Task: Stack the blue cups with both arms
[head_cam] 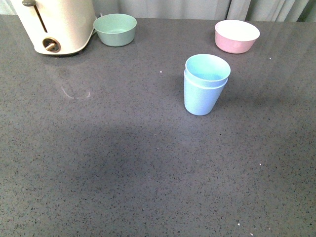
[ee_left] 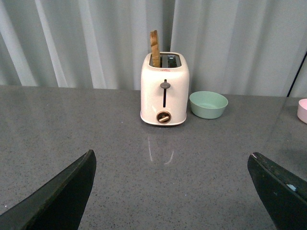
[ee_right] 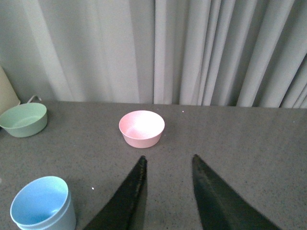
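Front view shows nested cups amid open counter; left gripper wide, right gripper narrow, both empty.

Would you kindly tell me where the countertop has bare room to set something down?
The whole near half of the grey speckled countertop is bare. The far edge is crowded: cream toaster, green bowl, pink bowl; stacked pale blue cups stand mid-right.

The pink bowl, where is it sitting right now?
In the front view the pink bowl sits at the table's far right, beyond the stacked blue cups, with the green bowl off to its left.
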You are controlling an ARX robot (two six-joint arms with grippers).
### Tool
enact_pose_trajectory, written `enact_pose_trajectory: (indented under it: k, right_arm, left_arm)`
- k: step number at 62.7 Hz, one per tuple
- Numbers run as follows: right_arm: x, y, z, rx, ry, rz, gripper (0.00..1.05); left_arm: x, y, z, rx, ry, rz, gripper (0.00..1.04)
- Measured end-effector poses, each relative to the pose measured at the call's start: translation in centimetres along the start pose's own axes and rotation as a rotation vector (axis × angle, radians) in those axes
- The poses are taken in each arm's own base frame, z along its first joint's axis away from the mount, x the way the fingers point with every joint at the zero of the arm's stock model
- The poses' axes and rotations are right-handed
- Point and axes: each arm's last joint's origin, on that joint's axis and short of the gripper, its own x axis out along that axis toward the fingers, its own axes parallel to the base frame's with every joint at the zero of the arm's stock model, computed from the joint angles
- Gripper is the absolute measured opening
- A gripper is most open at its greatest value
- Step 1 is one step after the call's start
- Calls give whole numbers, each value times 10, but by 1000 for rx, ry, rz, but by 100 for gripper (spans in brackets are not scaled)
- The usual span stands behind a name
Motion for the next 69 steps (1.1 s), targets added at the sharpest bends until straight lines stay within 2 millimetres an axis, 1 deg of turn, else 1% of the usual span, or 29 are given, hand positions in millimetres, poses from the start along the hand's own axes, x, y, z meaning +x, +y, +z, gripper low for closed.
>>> enact_pose_trajectory:
  k: [3, 8, 14, 26, 43, 62, 64, 69]
  right_arm:
    - [-5, -3, -5, 3, 2, -14, 17]
    - [-16, -4, -16, 4, 6, -20, 1]
    - [-27, -4, -25, 7, 7, -15, 2]
    - [-43, -3, -37, 7, 3, -17, 2]
    - [-61, -3, -50, 7, 6, -16, 2]
    - [-75, -2, -57, 7, 4, -16, 2]
    - [-76, -2, -60, 7, -2, -16, 2]
    - [-78, -2, -59, 7, -22, -16, 2]
  left_arm:
    - [0, 0, 0, 0, 0, 0, 96]
    - [0, 0, 0, 0, 0, 0, 96]
    - [0, 0, 0, 0, 0, 0, 96]
    - [0, 0, 0, 0, 0, 0, 96]
    - [0, 0, 0, 0, 0, 0, 96]
    - [0, 0, 0, 0, 0, 0, 96]
    - [0, 0, 0, 0, 0, 0, 96]
    - [0, 0, 0, 0, 0, 0, 96]
